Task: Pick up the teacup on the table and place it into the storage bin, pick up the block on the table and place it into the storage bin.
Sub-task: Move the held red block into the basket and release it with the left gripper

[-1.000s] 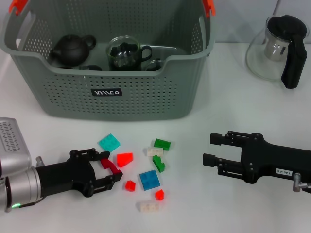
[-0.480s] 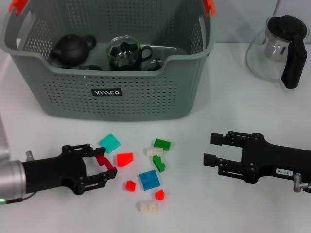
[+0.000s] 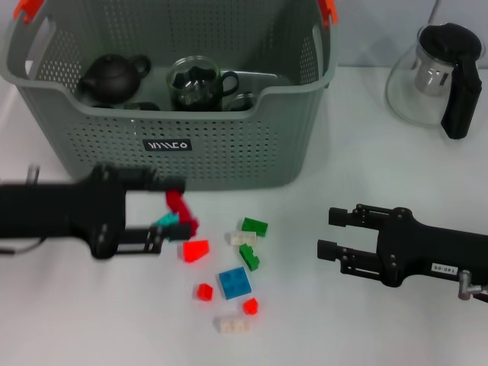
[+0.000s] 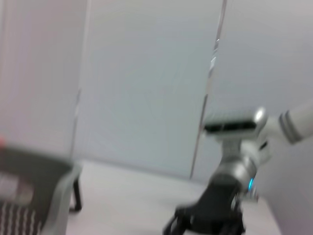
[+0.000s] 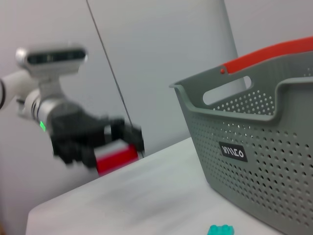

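Observation:
My left gripper (image 3: 180, 213) hangs above the table just in front of the storage bin (image 3: 229, 156), shut on a dark red block (image 3: 180, 206). The right wrist view shows the same red block (image 5: 115, 158) in the left gripper (image 5: 110, 147), beside the bin (image 5: 264, 161). A glass teacup (image 3: 195, 84) with a dark handle stands inside the bin. Several loose blocks lie on the table, among them a red wedge (image 3: 196, 250), a blue one (image 3: 235, 283) and a green one (image 3: 255, 226). My right gripper (image 3: 333, 233) rests open to their right.
A dark teapot (image 3: 114, 76) sits in the bin beside the teacup. A glass pitcher (image 3: 435, 76) with a black handle stands at the back right. A teal block (image 3: 163, 222) lies partly under the left gripper. The left wrist view shows the right arm (image 4: 215, 215) farther off.
My left gripper has risen off the table with the dark red block and moved toward the bin's front wall. The right arm has stayed put.

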Robot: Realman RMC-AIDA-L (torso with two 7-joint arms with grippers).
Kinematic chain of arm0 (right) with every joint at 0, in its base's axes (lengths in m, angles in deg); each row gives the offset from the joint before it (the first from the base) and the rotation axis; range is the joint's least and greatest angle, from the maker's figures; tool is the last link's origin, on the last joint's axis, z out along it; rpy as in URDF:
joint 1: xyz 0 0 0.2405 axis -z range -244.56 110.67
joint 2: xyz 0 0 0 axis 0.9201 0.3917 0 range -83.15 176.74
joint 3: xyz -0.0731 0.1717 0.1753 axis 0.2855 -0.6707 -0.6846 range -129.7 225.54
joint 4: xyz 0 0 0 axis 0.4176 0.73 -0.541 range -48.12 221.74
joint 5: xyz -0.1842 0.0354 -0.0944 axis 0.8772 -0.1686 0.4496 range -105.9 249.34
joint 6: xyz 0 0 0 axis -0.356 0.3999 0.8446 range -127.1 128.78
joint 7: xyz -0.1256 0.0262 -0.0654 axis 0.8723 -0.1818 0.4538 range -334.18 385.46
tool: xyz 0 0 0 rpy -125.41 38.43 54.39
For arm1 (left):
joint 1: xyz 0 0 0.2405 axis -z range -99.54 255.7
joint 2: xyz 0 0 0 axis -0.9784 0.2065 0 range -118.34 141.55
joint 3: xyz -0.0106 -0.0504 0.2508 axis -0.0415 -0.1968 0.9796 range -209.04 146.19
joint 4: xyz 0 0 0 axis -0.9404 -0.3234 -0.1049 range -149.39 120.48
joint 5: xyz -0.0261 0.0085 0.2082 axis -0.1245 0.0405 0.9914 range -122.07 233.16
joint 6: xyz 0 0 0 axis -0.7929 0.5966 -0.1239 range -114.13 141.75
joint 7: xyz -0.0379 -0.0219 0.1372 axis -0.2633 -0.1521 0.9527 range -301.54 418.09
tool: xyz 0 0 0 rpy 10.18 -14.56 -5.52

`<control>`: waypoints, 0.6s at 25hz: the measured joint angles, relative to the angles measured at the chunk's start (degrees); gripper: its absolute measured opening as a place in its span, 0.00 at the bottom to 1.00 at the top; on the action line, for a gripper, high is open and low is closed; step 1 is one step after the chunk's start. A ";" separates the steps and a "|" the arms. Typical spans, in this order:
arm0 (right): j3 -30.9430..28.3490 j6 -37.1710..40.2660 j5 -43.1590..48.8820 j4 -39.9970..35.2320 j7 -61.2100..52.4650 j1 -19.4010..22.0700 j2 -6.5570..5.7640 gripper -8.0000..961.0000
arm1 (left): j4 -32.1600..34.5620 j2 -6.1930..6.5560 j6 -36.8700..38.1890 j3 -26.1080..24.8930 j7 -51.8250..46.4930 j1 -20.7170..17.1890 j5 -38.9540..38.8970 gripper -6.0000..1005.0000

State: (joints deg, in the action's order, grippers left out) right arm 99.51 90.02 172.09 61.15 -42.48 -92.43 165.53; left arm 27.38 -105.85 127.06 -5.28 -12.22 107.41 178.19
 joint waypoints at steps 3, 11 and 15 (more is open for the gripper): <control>0.00 0.02 0.00 0.00 0.00 -0.01 0.01 0.70 | 0.02 1.09 1.31 -0.01 -3.42 3.78 -2.85 0.63; 0.00 0.17 0.00 0.00 0.00 -0.11 0.17 0.70 | 1.89 2.17 -7.98 -0.37 -10.46 11.53 -8.76 0.63; -0.21 0.21 0.00 0.00 0.00 -0.25 0.29 0.70 | 3.50 1.80 -16.43 0.50 -12.38 13.61 -8.94 0.63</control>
State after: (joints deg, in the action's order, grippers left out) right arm 99.30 90.23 172.09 61.15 -42.47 -92.68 165.82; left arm 30.87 -104.05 110.63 -4.78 -24.60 121.02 169.25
